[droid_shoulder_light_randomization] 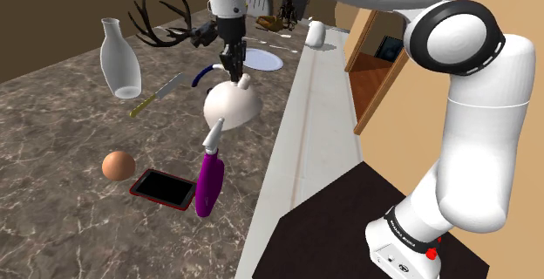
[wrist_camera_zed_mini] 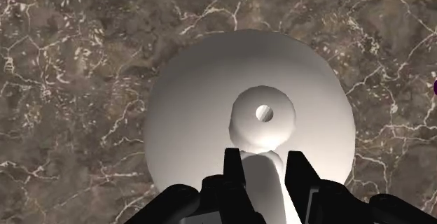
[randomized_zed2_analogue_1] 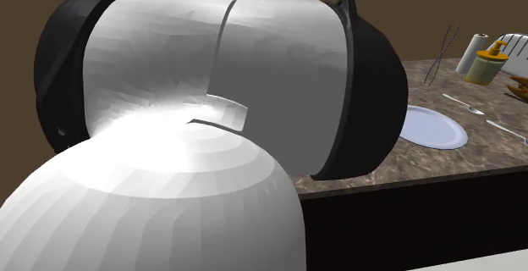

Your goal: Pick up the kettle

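The kettle [droid_shoulder_light_randomization: 233,103] is a white, dome-shaped pot on the dark marble counter [droid_shoulder_light_randomization: 61,112], seen from above in the wrist view as a round white body [wrist_camera_zed_mini: 196,103] with a knobbed lid [wrist_camera_zed_mini: 263,117]. My black gripper [droid_shoulder_light_randomization: 231,66] comes down onto its top from directly above. In the wrist view the gripper [wrist_camera_zed_mini: 266,177] is shut, its two fingers [wrist_camera_zed_mini: 234,173] clasping a white upright part of the kettle beside the lid. I cannot tell whether the kettle's base touches the counter.
Near the kettle lie a purple-handled utensil [droid_shoulder_light_randomization: 209,180], a black tablet [droid_shoulder_light_randomization: 163,188], a brown ball [droid_shoulder_light_randomization: 117,166], a knife [droid_shoulder_light_randomization: 159,94] and a tall white vase [droid_shoulder_light_randomization: 118,59]. A white plate [droid_shoulder_light_randomization: 260,57] lies behind it. The counter's pale edge [droid_shoulder_light_randomization: 288,146] runs along the shoulder view's right.
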